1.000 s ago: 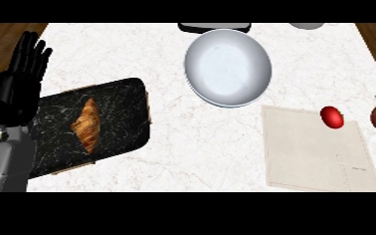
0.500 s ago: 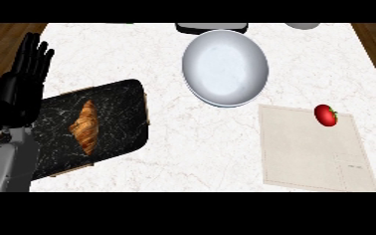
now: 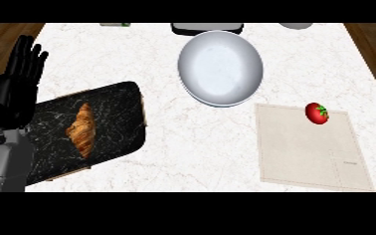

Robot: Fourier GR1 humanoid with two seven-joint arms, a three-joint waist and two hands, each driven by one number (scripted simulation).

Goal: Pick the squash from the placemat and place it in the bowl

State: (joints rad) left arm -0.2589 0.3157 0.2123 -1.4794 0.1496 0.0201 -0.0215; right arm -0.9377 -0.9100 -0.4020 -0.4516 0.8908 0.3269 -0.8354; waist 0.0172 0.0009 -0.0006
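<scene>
White marble with faint grey veining makes up the counter (image 3: 183, 149), and strips of brown wood floor (image 3: 18, 30) show past its far left and right corners. Along the far edge several things are cut off by the view: a dark rectangular object (image 3: 207, 28) just behind the bowl, a small green-and-grey item (image 3: 116, 24) to its left, and a pale grey rounded object (image 3: 295, 25) to its right; none of them can be identified. The white bowl (image 3: 220, 67) sits near the counter's middle, toward the far side, with nothing in it. The beige placemat (image 3: 308, 149) lies on the near right, and on its far right corner rests a small red item with a green stem (image 3: 317, 113), looking more like a tomato than a squash; it is well apart from the bowl. On the near left a dark marbled board (image 3: 110, 114) carries a croissant (image 3: 82, 129) at its middle. The left hand (image 3: 18, 84) shows at the left edge, resting upright with fingers straight and slightly spread, its grey forearm (image 3: 13, 164) partly hiding the board's left edge. The right hand appears nowhere in the view.
</scene>
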